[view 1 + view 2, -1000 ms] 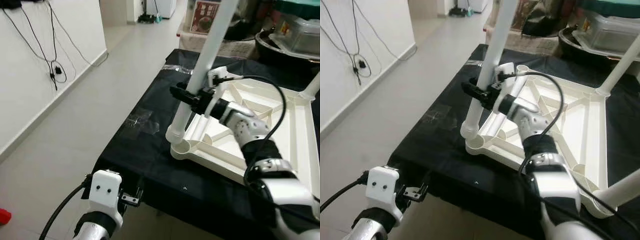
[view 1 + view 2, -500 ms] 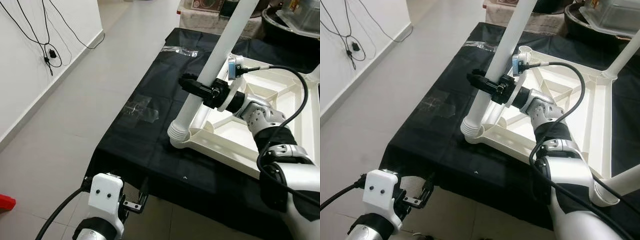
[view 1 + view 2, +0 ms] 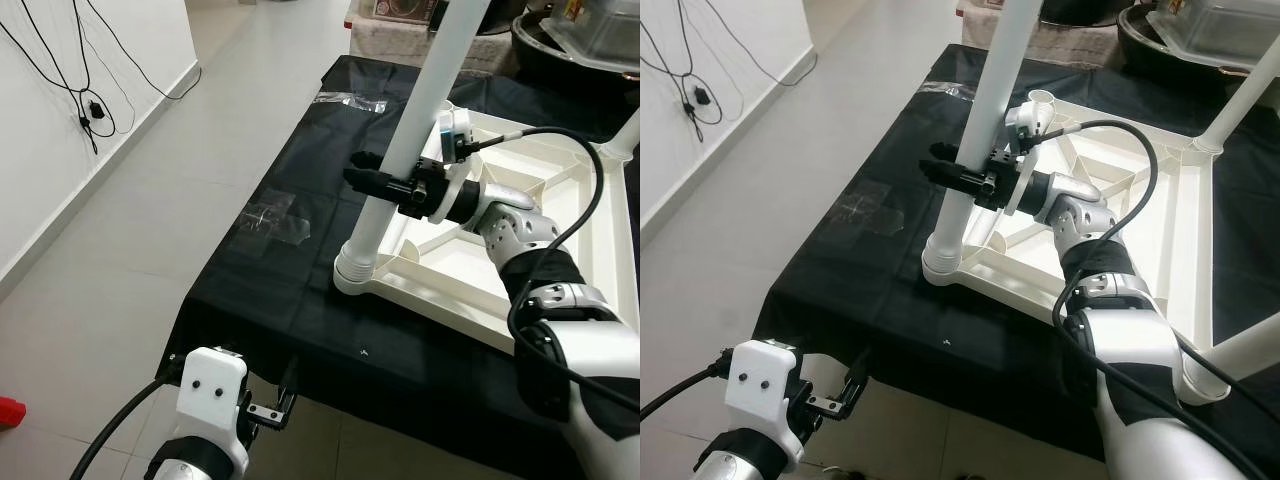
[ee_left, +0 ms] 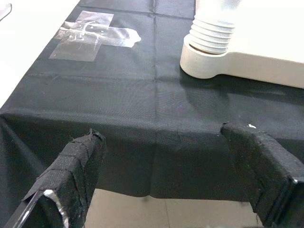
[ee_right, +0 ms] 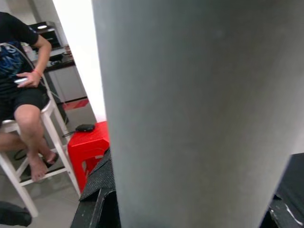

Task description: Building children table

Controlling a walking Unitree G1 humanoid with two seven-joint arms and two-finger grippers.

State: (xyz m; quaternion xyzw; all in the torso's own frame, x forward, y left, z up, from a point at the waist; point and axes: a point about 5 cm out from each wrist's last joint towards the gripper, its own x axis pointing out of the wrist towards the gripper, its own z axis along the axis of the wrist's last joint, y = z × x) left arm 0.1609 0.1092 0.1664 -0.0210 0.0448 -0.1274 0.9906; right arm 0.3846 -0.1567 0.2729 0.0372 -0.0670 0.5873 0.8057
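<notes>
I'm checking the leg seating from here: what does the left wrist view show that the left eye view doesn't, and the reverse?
Left wrist view: the leg's ribbed threaded end close up, still showing above the corner socket, framed by the open left claw.

Left eye view: the right claw clamped on the white leg, the upturned tabletop, and the left arm low at the table's near edge.

Both: the black cloth and the clear tape patch.
</notes>
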